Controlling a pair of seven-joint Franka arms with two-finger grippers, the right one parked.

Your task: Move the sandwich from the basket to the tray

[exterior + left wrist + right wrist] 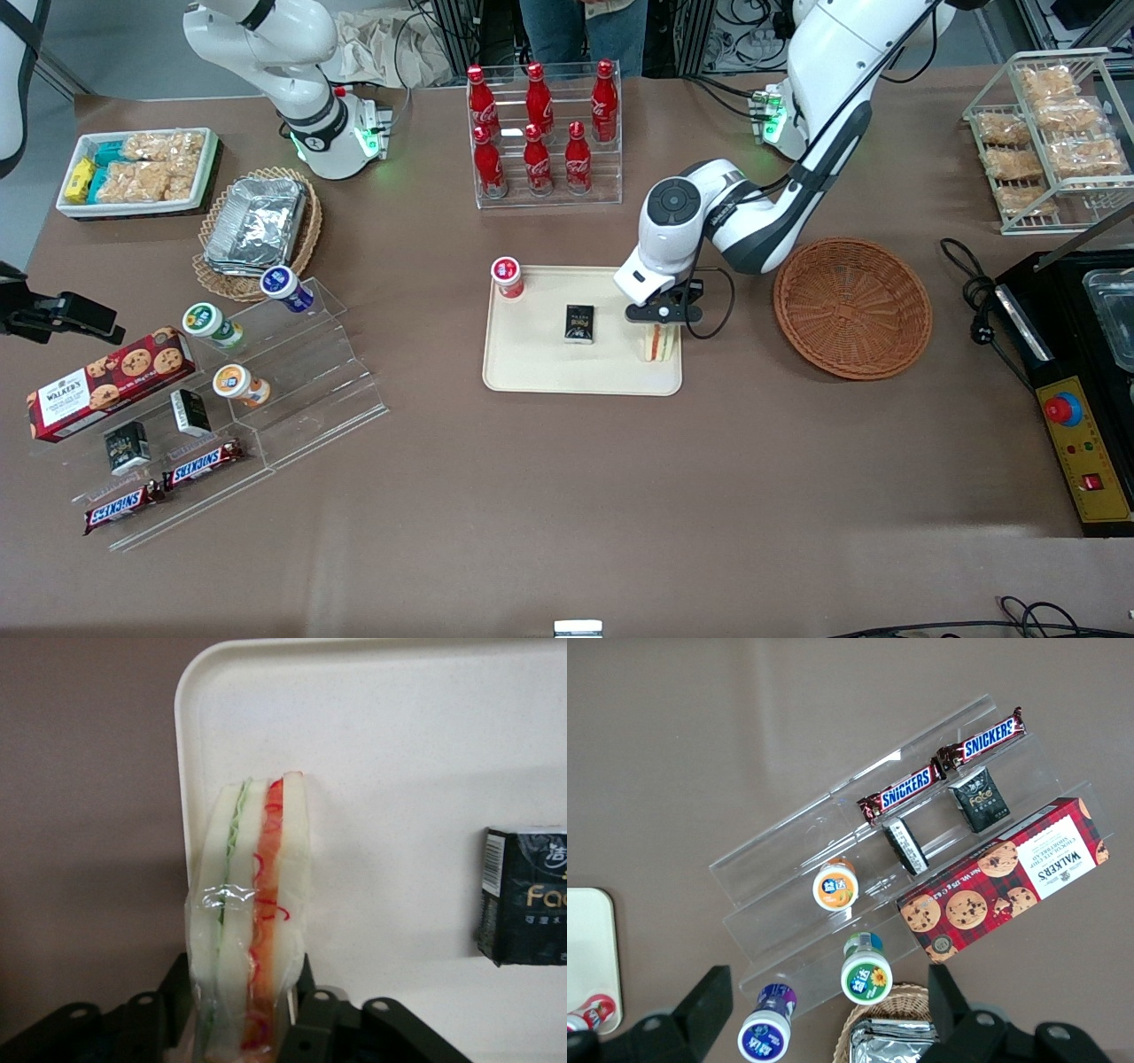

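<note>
gripper (658, 303) over tray (532, 377) edge | obstacles: black packet (580, 322), red-capped cup (507, 276)

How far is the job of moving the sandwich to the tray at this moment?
Done: the basket is empty. In hand: the end effector grips the sandwich, standing on edge at the tray corner. Left: release it and withdraw.

White-bread sandwich (252, 921) with green and orange-red filling stripes, held by the black gripper (660, 326) at a corner of the cream-beige tray (532, 372), which also carries a black packet (579, 322); reddish-brown woven basket (852, 307) alongside.
</note>
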